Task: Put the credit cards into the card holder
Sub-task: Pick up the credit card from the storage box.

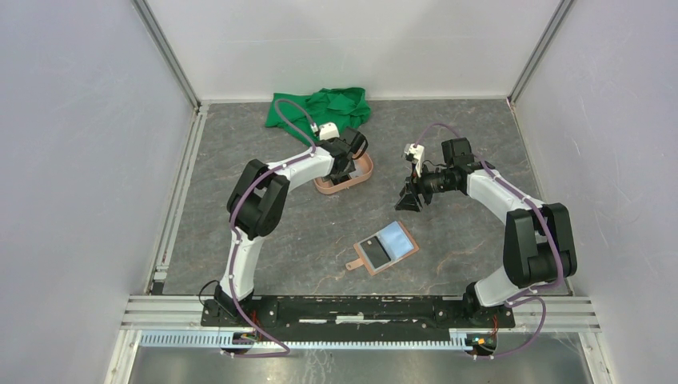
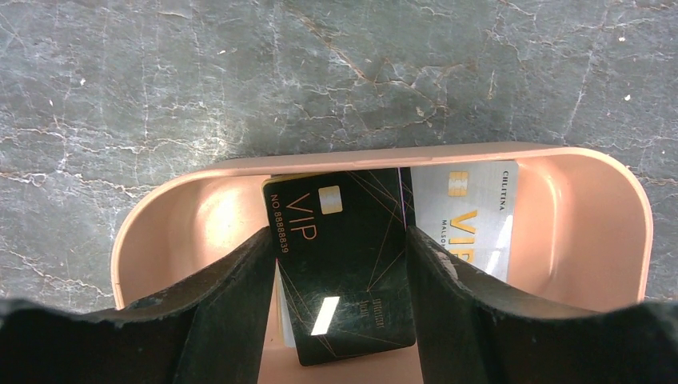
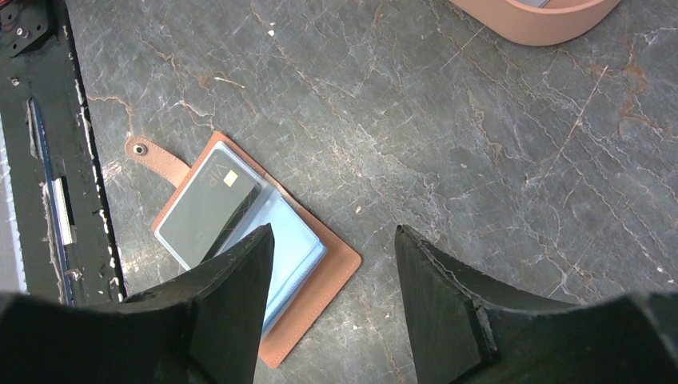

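My left gripper (image 1: 345, 170) is down inside the salmon-pink tray (image 1: 364, 172). In the left wrist view its fingers (image 2: 240, 280) press both long edges of a black VIP card (image 2: 352, 264), which lies askew over a silver card (image 2: 472, 216); a pale card edge shows underneath. The tan card holder (image 1: 386, 246) lies open on the table, with clear sleeves and its tab pointing at the arm bases. In the right wrist view one dark grey card (image 3: 208, 208) sits in a sleeve of the holder (image 3: 320, 280). My right gripper (image 1: 410, 202) hovers open and empty above the table beyond the holder (image 3: 334, 240).
A crumpled green cloth (image 1: 320, 108) lies at the back, behind the tray. The tray's rim (image 3: 536, 20) shows at the top of the right wrist view. The black base rail (image 3: 40, 160) runs along the near edge. Grey walls enclose the table on three sides.
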You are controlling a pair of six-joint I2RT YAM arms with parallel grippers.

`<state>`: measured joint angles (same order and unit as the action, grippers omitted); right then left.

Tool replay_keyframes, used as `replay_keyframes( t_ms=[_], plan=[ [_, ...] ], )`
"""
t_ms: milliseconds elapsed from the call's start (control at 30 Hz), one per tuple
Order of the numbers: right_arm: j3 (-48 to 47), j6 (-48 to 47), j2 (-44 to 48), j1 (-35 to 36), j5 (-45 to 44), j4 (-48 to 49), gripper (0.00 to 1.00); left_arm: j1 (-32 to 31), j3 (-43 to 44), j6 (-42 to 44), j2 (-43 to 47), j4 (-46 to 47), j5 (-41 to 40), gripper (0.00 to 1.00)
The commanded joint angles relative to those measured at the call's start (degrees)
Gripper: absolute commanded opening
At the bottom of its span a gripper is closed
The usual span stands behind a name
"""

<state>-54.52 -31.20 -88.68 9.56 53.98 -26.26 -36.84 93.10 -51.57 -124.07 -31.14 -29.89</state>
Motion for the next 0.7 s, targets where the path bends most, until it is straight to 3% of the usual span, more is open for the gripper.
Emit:
replay_keyframes(
  t_ms=[0, 667],
  plan=[
    [-2.0, -0.4, 0.3, -0.4, 1.2, 0.1, 0.63, -0.1, 1.9, 0.9, 0.5, -0.4, -2.0, 0.63],
    [-1.8, -0.5, 0.1, -0.4, 1.7, 0.1, 0.63, 0.1, -0.9, 5.9, 6.8, 4.7, -2.0, 0.59]
  ],
)
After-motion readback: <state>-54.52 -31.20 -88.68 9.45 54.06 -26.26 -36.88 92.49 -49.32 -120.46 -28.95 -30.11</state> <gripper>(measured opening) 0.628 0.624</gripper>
